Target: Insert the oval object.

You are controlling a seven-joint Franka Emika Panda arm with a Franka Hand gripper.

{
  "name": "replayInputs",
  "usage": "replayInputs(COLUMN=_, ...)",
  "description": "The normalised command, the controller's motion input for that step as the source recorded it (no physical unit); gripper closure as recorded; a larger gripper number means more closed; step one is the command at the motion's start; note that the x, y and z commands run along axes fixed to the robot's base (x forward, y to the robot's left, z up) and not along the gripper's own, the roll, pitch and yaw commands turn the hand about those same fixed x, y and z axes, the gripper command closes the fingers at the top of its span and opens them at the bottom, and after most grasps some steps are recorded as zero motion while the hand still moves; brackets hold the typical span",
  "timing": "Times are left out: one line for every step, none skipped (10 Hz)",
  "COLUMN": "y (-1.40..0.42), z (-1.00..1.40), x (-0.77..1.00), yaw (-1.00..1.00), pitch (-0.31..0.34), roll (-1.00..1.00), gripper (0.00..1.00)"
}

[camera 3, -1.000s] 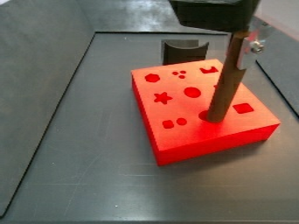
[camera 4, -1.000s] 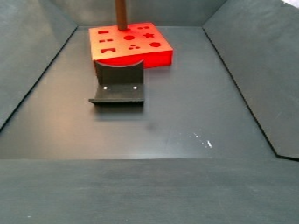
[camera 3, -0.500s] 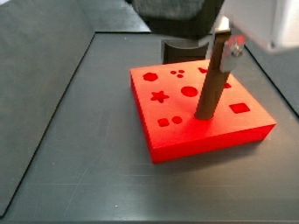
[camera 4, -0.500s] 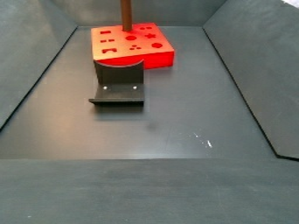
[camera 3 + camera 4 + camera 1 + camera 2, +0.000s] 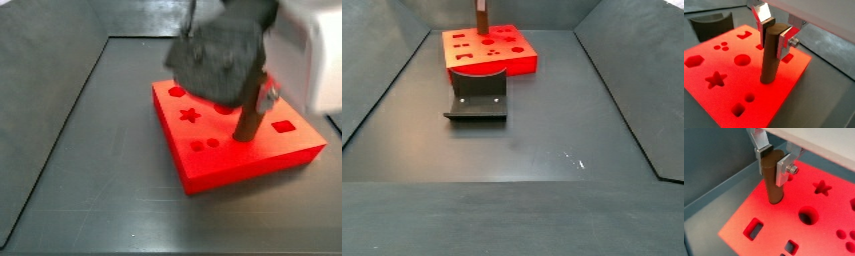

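Note:
My gripper (image 5: pixel 775 36) is shut on the oval object (image 5: pixel 771 55), a long brown peg held upright near its top end. It shows the same way in a wrist view (image 5: pixel 773 185), with the gripper (image 5: pixel 774 165) around it. The peg's lower end meets the top of the red block (image 5: pixel 724 100) near one edge, beside a dark round hole (image 5: pixel 806 217). I cannot tell whether the end sits in a hole. In a side view the blurred gripper (image 5: pixel 258 95) holds the peg (image 5: pixel 250 122) over the block (image 5: pixel 247 165). Far back in a side view stand the peg (image 5: pixel 480 15) and block (image 5: pixel 489 50).
The dark fixture (image 5: pixel 477 95) stands on the floor in front of the block, and shows in a wrist view (image 5: pixel 714 22). The block's top has star (image 5: pixel 714 79), round (image 5: pixel 743 60) and rectangular (image 5: pixel 753 227) holes. Grey walls (image 5: pixel 376 90) slope around the floor.
My gripper has moved down over the block with the peg, and now looks motion-blurred. The red block seems slightly shifted.

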Motion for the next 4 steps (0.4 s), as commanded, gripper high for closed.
replayInputs(y=-0.1, z=-0.97, x=0.24, yaw=-0.05, pitch=-0.063, roll=0.13, gripper=1.0)
replayInputs(y=0.0, z=-0.96, x=0.14, yaw=0.0, pitch=-0.107, roll=0.04, gripper=1.0)
replayInputs(y=0.0, z=-0.13, x=0.0, yaw=0.0, pitch=0.0, roll=0.04, gripper=1.0)
replayInputs(y=0.0, z=0.0, x=0.0, yaw=0.0, pitch=0.0, roll=0.0, gripper=1.0)
